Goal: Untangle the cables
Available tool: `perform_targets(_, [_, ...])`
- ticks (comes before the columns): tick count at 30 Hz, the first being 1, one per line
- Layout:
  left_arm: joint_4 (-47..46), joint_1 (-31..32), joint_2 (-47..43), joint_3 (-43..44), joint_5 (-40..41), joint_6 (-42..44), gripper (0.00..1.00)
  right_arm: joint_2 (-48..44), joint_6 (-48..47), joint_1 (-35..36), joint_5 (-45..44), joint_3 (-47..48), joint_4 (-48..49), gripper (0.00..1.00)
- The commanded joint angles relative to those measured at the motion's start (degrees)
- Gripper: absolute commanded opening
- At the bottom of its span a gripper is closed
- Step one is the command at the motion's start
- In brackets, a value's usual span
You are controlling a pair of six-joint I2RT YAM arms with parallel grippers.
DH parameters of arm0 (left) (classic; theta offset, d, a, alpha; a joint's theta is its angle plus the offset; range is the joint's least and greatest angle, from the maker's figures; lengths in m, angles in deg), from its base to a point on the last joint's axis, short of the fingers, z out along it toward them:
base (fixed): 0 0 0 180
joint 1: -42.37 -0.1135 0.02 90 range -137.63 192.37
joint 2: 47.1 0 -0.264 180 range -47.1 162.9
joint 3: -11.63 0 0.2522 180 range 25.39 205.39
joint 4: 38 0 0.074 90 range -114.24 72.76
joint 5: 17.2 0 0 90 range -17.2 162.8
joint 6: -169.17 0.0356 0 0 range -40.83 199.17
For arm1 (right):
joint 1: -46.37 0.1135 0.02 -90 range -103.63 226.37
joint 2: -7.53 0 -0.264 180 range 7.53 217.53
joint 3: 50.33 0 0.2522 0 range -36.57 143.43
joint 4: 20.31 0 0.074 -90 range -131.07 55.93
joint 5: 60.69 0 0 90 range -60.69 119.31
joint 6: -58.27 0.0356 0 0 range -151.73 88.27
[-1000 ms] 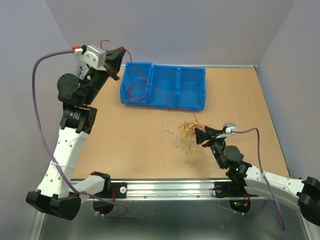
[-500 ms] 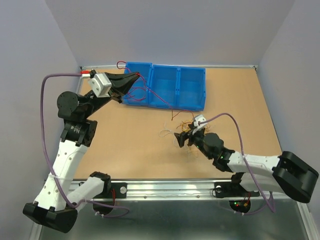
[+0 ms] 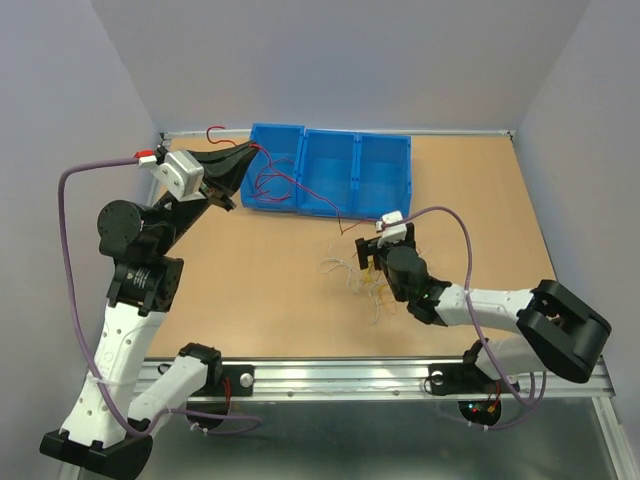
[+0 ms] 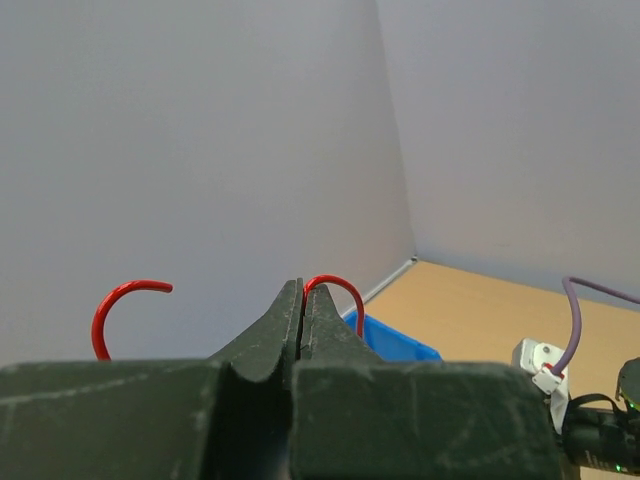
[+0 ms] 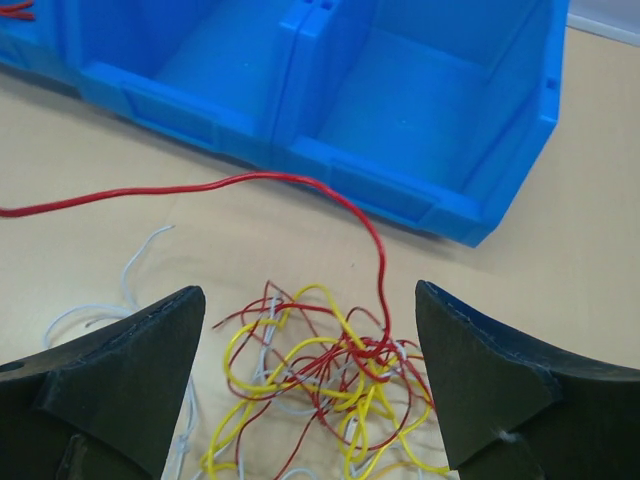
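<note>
1 curly red cable (image 4: pixel 340 281) pinched, left gripper (image 4: pixel 301 292) | right gripper (image 5: pixel 308 298) spread

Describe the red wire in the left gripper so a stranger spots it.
Find the blue bins at the table's far side. A red wire runs from the left gripper past the leftmost bin to the tangle. Unlike the curled ones there, it is one long strand.

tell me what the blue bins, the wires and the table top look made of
Blue bins: moulded plastic by the look, smooth with a slight sheen. Wires: probably plastic-coated metal, glossy coloured skins holding springy curls; core unseen. Table top: wood or fibreboard perhaps, matt tan, no clear grain.
</note>
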Motion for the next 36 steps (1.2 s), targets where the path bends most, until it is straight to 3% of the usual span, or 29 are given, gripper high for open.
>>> perform_targets(1, [2.15, 0.15, -1.71, 0.97, 4.53, 0.4, 0.0, 0.2, 0.1, -4.36, 0.18, 4.59, -2.22, 0.91])
perform_targets(11, [4.96, 0.14, -3.39, 1.5, 8.93, 1.45, 0.0, 8.46, 1.68, -8.07, 7.59, 10.12, -2.93, 0.71])
perform_targets(12, [5.05, 0.15, -3.21, 1.59, 9.28, 1.63, 0.0, 8.89, 1.85, -8.16, 8.03, 10.3, -2.93, 0.5])
perform_targets(14, [5.14, 0.15, -2.95, 1.32, 10.42, 2.24, 0.0, 8.55, 2.12, -8.16, 10.4, 10.22, -2.93, 0.27])
perform_targets(15, [4.97, 0.06, -2.77, 1.15, 10.95, 2.59, 0.0, 8.03, 2.21, -8.16, 11.63, 10.13, -2.84, 0.09])
perform_targets(17, [4.26, 0.06, -1.46, 0.53, 13.14, 3.73, 0.0, 6.19, 2.21, -8.16, 14.88, 9.51, -2.66, 0.0])
perform_targets(22, [1.9, -0.12, 4.86, -0.87, 18.77, 7.07, 0.0, 0.47, 2.12, -8.16, 22.07, 7.59, -2.66, 0.01])
perform_targets(27, [-2.24, -0.2, 14.88, -2.55, 18.25, 8.83, 0.0, -7.34, 4.93, -8.16, 28.06, 4.77, -3.63, 0.01])
perform_targets(36, [0.31, -3.53, 38.78, 7.47, 20.18, 9.45, 0.0, -13.07, 11.52, -8.07, 38.61, 0.55, -6.62, 0.01])
